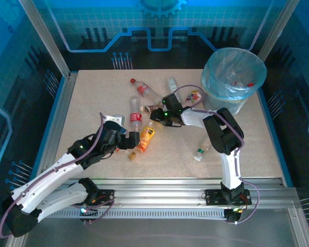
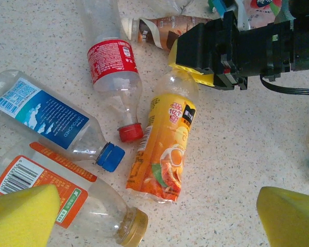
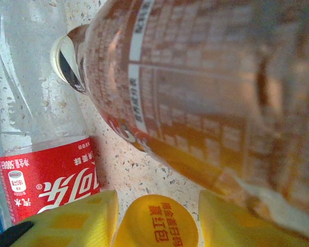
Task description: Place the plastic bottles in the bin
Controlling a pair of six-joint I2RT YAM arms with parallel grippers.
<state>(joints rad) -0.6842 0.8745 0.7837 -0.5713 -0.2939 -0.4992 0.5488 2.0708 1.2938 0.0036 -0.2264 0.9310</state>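
**Step in hand: grasp of one bottle from the plastic bottles (image 1: 136,119) at table centre.**
Left gripper (image 2: 157,213): fingers wide apart, empty, above the pile. Orange-label bottle (image 2: 165,149): lying flat, yellow cap (image 3: 157,221) bracketed by right gripper (image 3: 157,206); clamped or just short of contact, impossible to tell. Next: confirm grip, lift clear of neighbours, carry right to bin (image 1: 212,85), release.

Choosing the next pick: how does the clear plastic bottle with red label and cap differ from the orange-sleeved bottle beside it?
The red-labelled bottle wears a short band; the orange-sleeved bottle is wrapped almost fully. The red-labelled bottle's cap faces the left gripper; the orange-sleeved bottle's sits between the right gripper's pads. Both lie on the table.
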